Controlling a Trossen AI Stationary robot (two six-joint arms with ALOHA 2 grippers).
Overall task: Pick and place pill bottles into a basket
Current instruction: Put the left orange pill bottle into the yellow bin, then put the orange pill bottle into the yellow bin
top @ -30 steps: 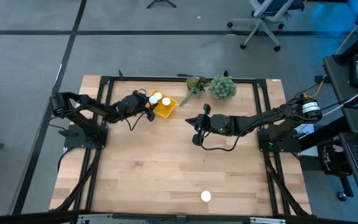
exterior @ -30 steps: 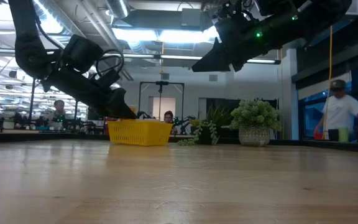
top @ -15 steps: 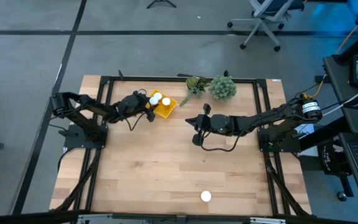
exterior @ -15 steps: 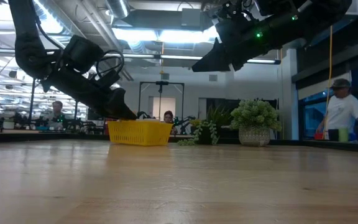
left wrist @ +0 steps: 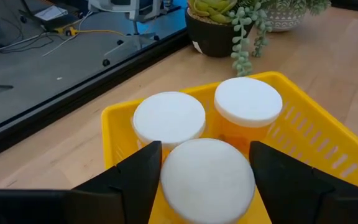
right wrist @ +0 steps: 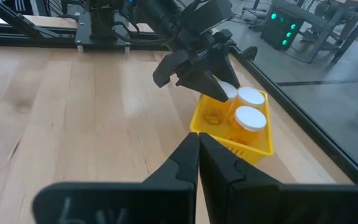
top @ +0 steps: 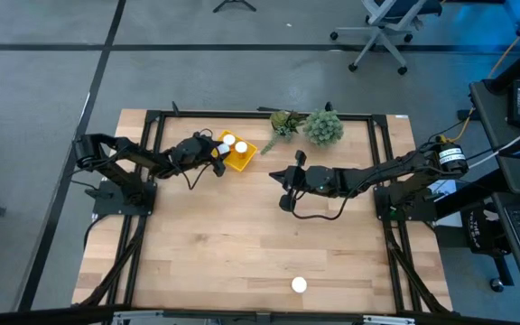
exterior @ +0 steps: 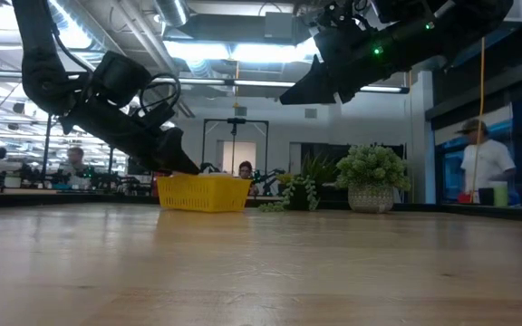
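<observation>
Basket (top: pixel 239 155): yellow, shallow, at the far left-centre of the worktop (top: pixel 242 244), just beside two potted plants (top: pixel 310 125). Contents: three pill bottles (left wrist: pixel 247 102), white caps up, orange bodies, packed touching.

Fourth pill bottle (top: pixel 299 285): alone near the worktop's front edge, well apart from the basket.

Left end effector (left wrist: pixel 205 171): over the basket, fingers spread either side of the nearest bottle's cap, gripping nothing.

Right end effector (right wrist: pixel 198 163): mid-worktop, raised, fingers closed together, empty.
</observation>
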